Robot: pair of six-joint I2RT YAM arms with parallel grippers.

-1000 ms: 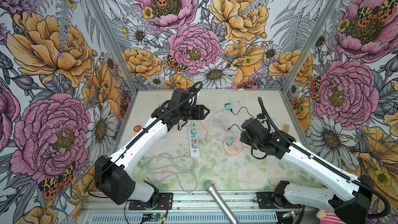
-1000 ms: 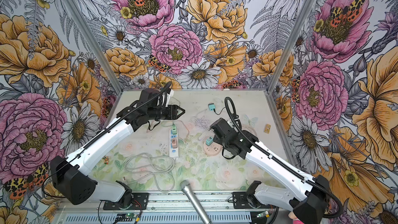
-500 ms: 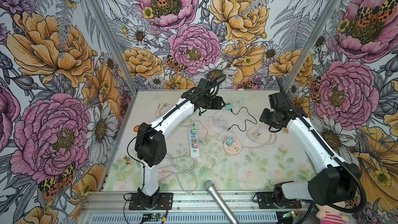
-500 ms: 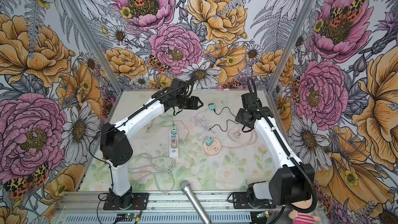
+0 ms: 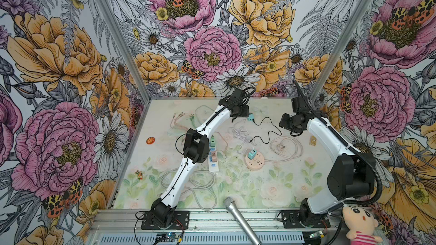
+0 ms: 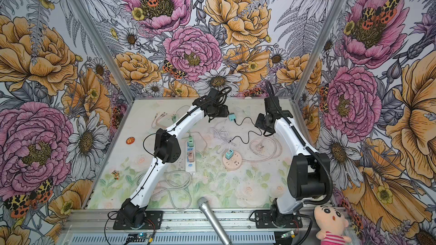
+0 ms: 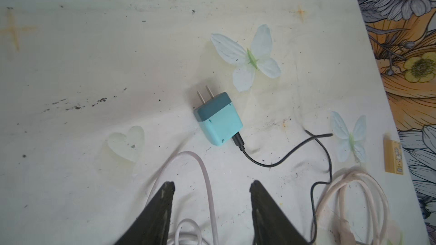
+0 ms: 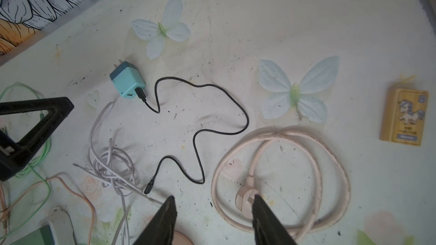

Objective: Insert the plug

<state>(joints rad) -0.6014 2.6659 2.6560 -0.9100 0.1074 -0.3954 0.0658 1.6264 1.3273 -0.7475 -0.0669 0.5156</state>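
One plug [image 7: 218, 120] lies loose on its side at the far part of the bench [image 7: 94, 55]. It is a pale teal cube with a darker face, two bare prongs, and a black cable [image 7: 283, 159] in its rear. Left hand [image 7: 212, 185] hovers just short of it, half open, empty; it should straddle the flat sides, clear of prongs and cable. Right hand [image 8: 213, 197] likewise half open, empty.

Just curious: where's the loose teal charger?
In both top views, the teal charger lies near the back wall, ahead of the left claw, beside a white butterfly.
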